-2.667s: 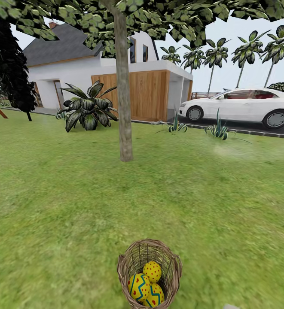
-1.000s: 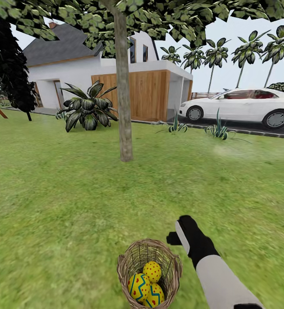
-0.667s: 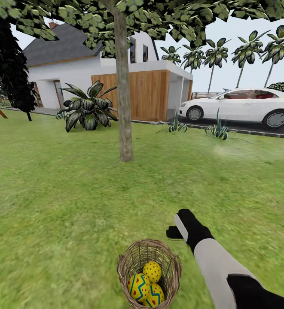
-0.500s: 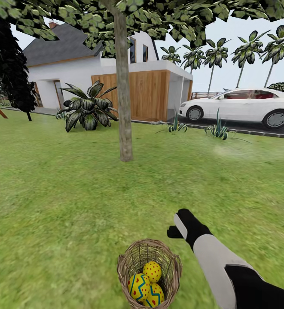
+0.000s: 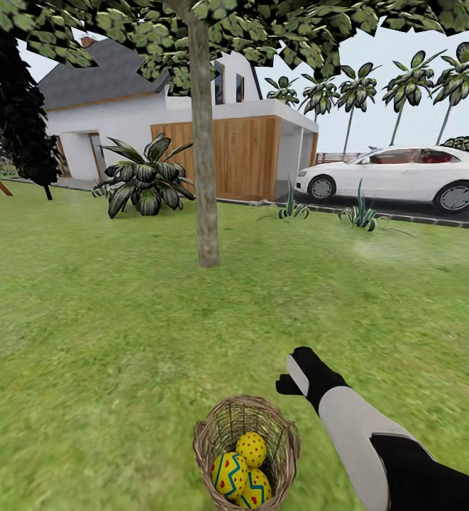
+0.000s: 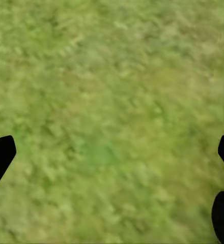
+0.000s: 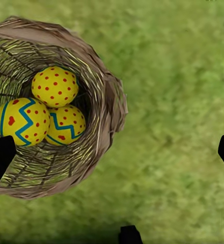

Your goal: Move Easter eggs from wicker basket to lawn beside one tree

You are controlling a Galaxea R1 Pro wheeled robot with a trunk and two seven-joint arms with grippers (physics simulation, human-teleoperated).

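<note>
Reaching out: black right gripper [image 5: 291, 380], new over green grass lawn [image 5: 120, 341], fingers spread wide, holding nothing, hovering just beside round brown wicker basket [image 5: 285, 440]. Three yellow painted eggs [image 7: 55, 86] all inside. Grabbing comes next, probably. Left gripper [image 6: 112, 168] wide too.

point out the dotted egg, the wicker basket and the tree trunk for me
dotted egg [image 7: 54, 86], right wrist view, on its red-dotted yellow top
wicker basket [image 5: 289, 436], head view, on the braided rim at its right side
tree trunk [image 5: 204, 184], head view, on the pale bark halfway up
</note>
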